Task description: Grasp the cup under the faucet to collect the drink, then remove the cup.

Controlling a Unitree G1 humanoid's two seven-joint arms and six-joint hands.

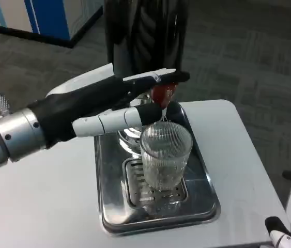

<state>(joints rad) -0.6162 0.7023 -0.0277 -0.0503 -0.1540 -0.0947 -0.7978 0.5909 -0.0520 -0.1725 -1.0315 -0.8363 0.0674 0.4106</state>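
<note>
A clear ribbed cup point(166, 155) stands upright on the grate of the steel drip tray point(109, 206), just below the red faucet lever point(162, 93) of the black drink dispenser point(145, 36). My left hand point(122, 101) reaches in from the left above the cup. One finger lies over the red lever and the thumb sits under it. The hand is above the cup's rim and does not grip the cup. I cannot tell whether liquid is in the cup. My right hand point(290, 206) shows at the lower right edge, fingers apart, holding nothing.
The tray sits on the white table point(243, 150), whose right edge runs close to my right hand. The dispenser body rises behind the tray. Grey carpet lies beyond, with a blue and white cabinet point(42, 15) at the back left.
</note>
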